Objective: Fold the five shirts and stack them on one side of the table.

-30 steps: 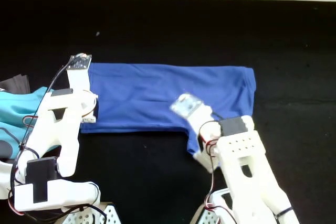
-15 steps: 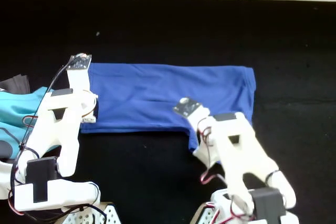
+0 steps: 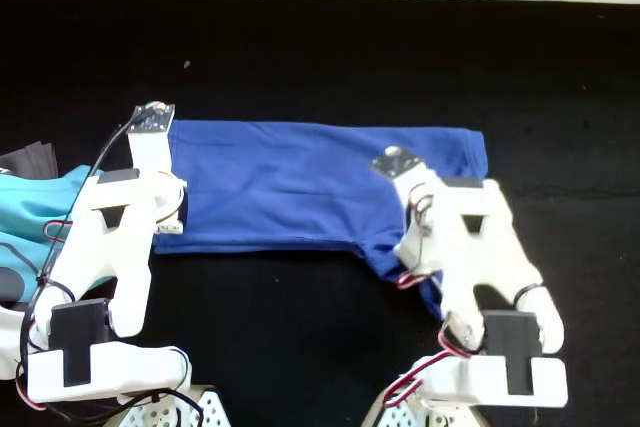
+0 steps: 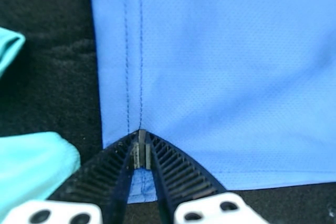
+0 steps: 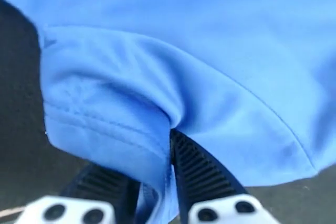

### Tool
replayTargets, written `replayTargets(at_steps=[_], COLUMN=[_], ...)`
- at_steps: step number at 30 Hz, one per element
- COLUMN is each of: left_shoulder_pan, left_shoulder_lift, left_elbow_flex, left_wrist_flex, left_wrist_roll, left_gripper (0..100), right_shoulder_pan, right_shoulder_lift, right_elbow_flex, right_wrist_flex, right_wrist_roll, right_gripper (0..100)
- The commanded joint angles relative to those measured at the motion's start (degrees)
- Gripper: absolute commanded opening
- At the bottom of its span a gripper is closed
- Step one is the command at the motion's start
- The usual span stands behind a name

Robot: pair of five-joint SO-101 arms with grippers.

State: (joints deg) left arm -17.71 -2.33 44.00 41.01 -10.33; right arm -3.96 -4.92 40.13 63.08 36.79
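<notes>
Shirt (image 3: 290, 182) is lying spread mid-table (image 3: 300, 47) while the right gripper (image 5: 170, 142) has just clamped on its near-right sleeve (image 3: 385, 247), and the left gripper (image 4: 140, 150) is staying pinched shut on the left hem (image 4: 126, 77).

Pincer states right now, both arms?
Left pincer: closed on the blue shirt, at its hemmed edge.
Right pincer: closed on a fold of the blue shirt.
</notes>
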Motion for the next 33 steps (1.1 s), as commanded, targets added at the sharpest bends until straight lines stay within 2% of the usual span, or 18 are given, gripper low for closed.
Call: replayTargets(at_steps=[1,9,15,20,24,26,33], left_shoulder_pan=[0.22,0.22,0.22,0.22,0.22,0.22,0.22], left_shoulder_lift=[0.66,0.66,0.66,0.66,0.66,0.66,0.66], left_elbow_flex=[-0.22,-0.22,-0.22,-0.22,-0.22,-0.22,-0.22], left_wrist_flex=[-1.32,-1.32,-1.32,-1.32,-1.32,-1.32,-1.32], left_wrist_roll=[-0.35,-0.35,-0.35,-0.35,-0.35,-0.35,-0.35], left_gripper=[1,1,1,1,1,1,1], right_shoulder_pan=[3.38,2.42,1.36,2.42,4.00,4.44,4.97], right_shoulder_lift=[0.31,1.98,16.57,28.09,34.33,35.56,32.04], right_elbow_flex=[-10.68,-26.59,-38.46,-51.56,-61.32,-64.57,-74.86], right_wrist_flex=[5.67,8.40,8.13,7.87,7.87,8.66,20.26], right_wrist_roll=[0.79,0.53,0.35,-6.95,-18.02,-21.19,-21.71], right_gripper=[0.5,0.5,3.6,17.3,17.3,17.3,17.3])
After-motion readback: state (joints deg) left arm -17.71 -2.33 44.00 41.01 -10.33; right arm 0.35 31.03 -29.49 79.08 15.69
